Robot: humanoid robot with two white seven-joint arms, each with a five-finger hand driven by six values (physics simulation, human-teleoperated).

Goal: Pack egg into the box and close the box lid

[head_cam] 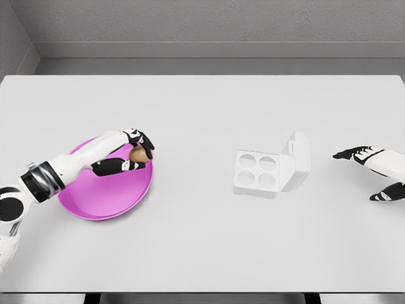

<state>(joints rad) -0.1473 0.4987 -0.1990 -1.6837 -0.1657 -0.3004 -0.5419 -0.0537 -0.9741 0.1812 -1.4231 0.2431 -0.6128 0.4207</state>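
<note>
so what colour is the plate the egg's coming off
Bright magenta-pink plate, clearest in the head view.

Two white arms are showing, one entering at the lower left of the frame and one at the right edge, each with smooth, rounded, glossy shells. The left arm is wearing a ribbed band of dark and silvery rings partway along, with a black round joint cap showing near the left edge, and it is ending in the left hand (135, 154), whose fingers and thumb are black with small white patches. The right hand (370, 171) is showing a white back with black fingers speckled white.
</note>
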